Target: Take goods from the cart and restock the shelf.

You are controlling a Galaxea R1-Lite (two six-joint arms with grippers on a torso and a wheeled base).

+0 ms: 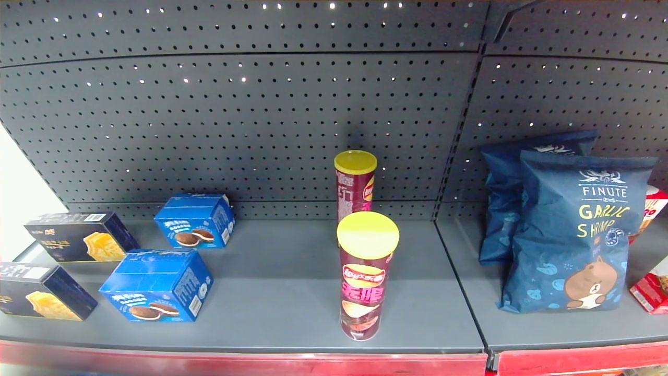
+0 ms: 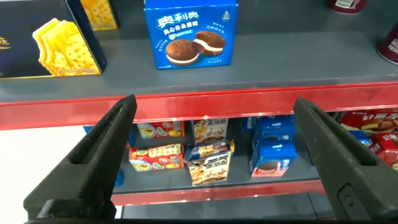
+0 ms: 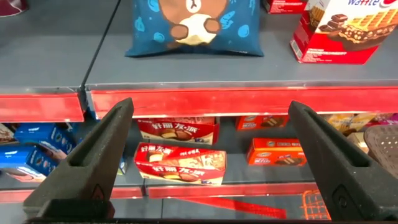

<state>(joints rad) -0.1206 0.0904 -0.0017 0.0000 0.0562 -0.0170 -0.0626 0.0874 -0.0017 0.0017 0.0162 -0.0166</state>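
On the grey shelf two maroon chip cans with yellow lids stand upright, one at the front and one behind it. To the left are two blue cookie boxes and two dark cracker boxes. My left gripper is open and holds nothing, below the shelf's red front edge, facing the front blue cookie box. My right gripper is open with nothing in it, below the red edge under the blue snack bag.
Two blue snack bags lean on the right shelf section, with red boxes beside them. A lower shelf holds more boxes. A pegboard back wall rises behind. A basket corner shows low right.
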